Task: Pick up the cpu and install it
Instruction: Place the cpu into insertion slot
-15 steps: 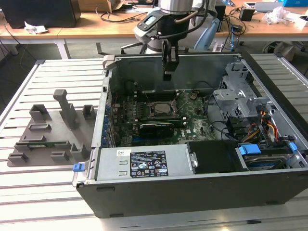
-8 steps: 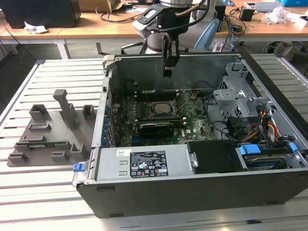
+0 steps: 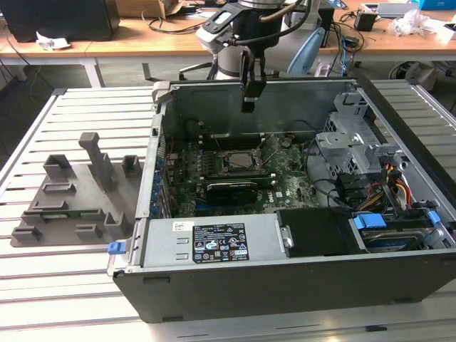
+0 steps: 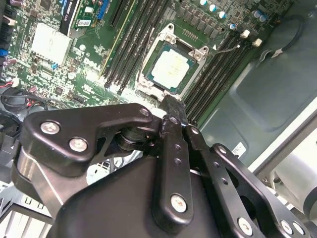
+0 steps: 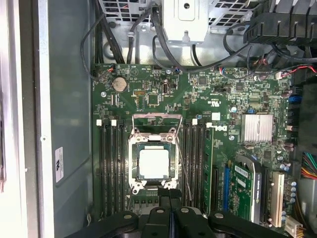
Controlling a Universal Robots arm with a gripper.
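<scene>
The cpu (image 5: 155, 163), a small silvery square chip, lies flat in the motherboard socket (image 5: 132, 171), whose metal retention frame is swung open; it is also seen in the second wrist view (image 4: 171, 68) and the exterior view (image 3: 239, 161). My gripper (image 3: 248, 105) hangs above the open computer case (image 3: 285, 285), well over the socket and apart from the chip. In the second wrist view its black fingers (image 4: 172, 106) are pressed together with nothing between them. In the first wrist view the gripper (image 5: 170, 201) is at the bottom of the picture.
Memory slots (image 5: 111, 163) flank the socket, and a black expansion card (image 3: 231, 189) lies beside it. A drive cage (image 3: 349, 142) and cables fill the case on the exterior view's right. A grey holder tray (image 3: 71, 196) with upright blocks stands on the slatted table on the left.
</scene>
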